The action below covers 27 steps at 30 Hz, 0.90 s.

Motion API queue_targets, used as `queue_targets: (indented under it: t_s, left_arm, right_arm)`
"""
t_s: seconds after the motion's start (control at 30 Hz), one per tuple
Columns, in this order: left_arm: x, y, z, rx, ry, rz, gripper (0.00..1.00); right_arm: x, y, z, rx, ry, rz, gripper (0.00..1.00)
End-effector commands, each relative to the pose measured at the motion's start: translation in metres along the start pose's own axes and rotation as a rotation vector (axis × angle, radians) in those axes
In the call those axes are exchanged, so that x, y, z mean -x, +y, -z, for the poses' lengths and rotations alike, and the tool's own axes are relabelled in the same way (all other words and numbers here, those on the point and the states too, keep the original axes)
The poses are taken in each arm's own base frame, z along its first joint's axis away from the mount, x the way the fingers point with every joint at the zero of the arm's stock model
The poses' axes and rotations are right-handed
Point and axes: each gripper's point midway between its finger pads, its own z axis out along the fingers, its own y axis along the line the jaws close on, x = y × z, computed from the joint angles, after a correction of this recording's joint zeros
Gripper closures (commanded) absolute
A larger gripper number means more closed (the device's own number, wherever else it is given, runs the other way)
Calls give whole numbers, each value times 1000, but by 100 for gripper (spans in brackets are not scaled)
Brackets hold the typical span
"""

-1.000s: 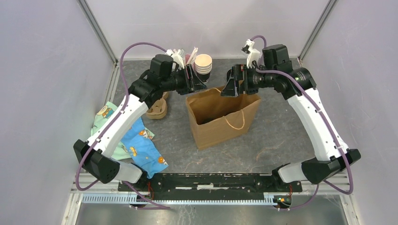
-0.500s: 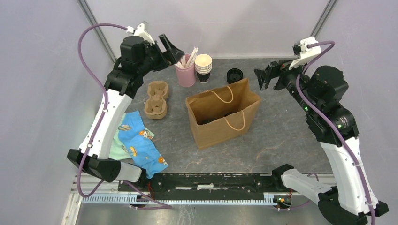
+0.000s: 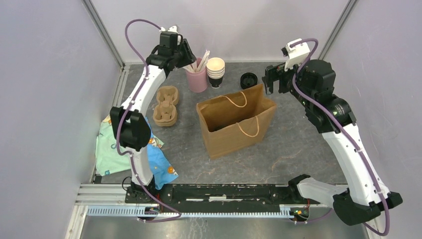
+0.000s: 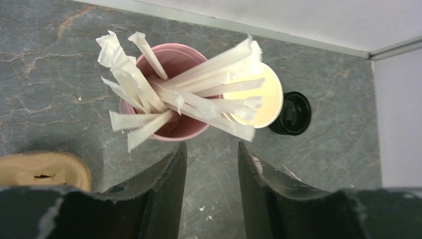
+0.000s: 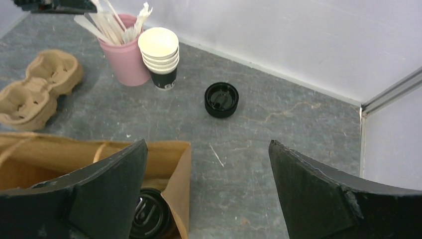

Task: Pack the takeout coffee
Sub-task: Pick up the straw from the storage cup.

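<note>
Hovering over the pink cup [image 4: 174, 130] of wrapped straws [image 4: 199, 94], your left gripper [image 4: 211, 149] stands partly open, with nothing between its fingers and touching nothing. Your right gripper [image 5: 208, 149] is spread wide and empty above the far corner of the brown paper bag [image 5: 164, 154]. The takeout coffee [image 5: 149, 216] sits inside that bag, below the right gripper and well apart from the left one. Only part of its dark top shows; the bag wall and a finger hide the rest.
</note>
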Motion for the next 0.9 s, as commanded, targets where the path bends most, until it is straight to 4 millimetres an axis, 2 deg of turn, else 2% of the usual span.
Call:
queue_targets:
  t_s: [0.0,0.07,0.13,0.3,0.53,0.7,0.87]
  left_arm:
    - [35,-7,-9,1,-105,-70,54]
    - [38,0,-17,34,-119,-71,62]
    - [41,4,-22,62,-129,-76,65]
    - [41,15,-30,109,-140,-86,65]
    - [24,22,-53,117,-87,-89,65]
    - [18,24,-60,116,-70,-86,67]
    - [19,26,-61,126,-71,-102,79]
  right_arm:
    - [-13,-6,10,-27,7,25,2]
    - [-18,-9,11,-38,19,45,2]
    - [-19,-11,13,-45,18,63,2]
    - [-20,-15,14,-62,20,93,2]
    - [-19,-20,14,-85,22,111,2]
    - [-18,-20,13,-85,22,117,2]
    - [-18,-19,11,-75,24,117,2]
